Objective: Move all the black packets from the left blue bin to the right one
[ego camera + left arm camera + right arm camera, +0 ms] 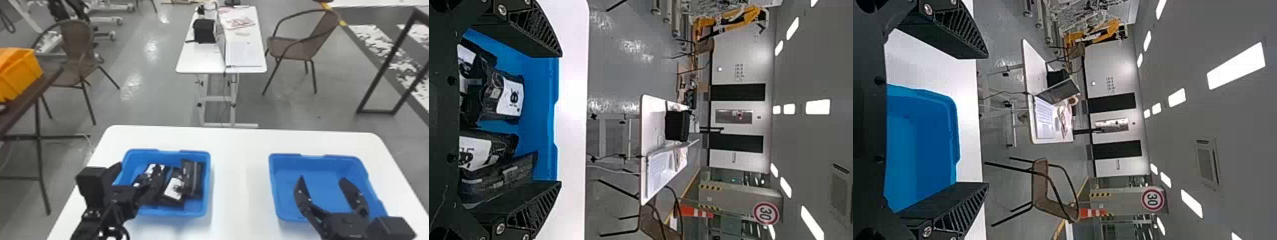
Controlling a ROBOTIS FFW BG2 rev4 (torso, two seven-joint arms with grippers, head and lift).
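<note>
The black packets (193, 178) lie close together inside the left blue bin (207, 188), on the white table (239, 143). Above them is the left gripper (140, 167), its fingers wide apart. The right gripper (322, 178), at the right blue bin (273, 182), has also its fingers apart.

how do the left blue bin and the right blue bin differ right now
The left blue bin holds several black packets, some with white labels; in the right blue bin no packet shows, just bare blue floor. The left bin stands toward the table's left side, the right bin toward its right. Both are open-topped and similar in shape.
</note>
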